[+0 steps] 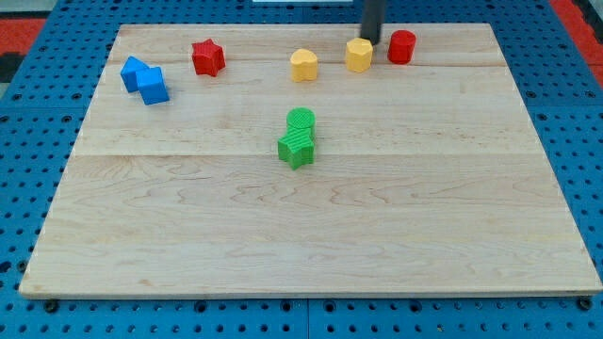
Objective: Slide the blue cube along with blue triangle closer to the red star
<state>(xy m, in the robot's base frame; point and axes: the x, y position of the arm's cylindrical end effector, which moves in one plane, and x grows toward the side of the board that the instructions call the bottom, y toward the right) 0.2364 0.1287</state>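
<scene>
Wooden board (311, 235) fills most of the view, sitting on a blue pegboard surface (28, 141); we carry no pincer on this rig, only a dark rod, so there is nothing to report as open or closed. The rod comes down from the view's top and our tip (370, 40) stands at the far edge, just behind the yellow hexagon block (358, 55) and between it and the red cylinder (402, 46), close to both, contact not clear. Task blocks sit at the view's upper left: the blue cube (153, 86) and the blue triangle (134, 70) touch each other, the triangle up-left of the cube, and the red star (207, 57) lies near them to the view's right, with a gap. So the tip is well apart from the blues, on the wrong side of the star. Risks as we judge them: a straight run leftward would plough through the yellow hexagon, then the yellow heart-like block (303, 65), then knock the star away from its spot. We would need to swing round to the far left of the pair. Pushing two loose blocks, an off-centre shove could split them or spin the triangle off. The green pair (299, 137) mid-board looks clear of any sensible route
</scene>
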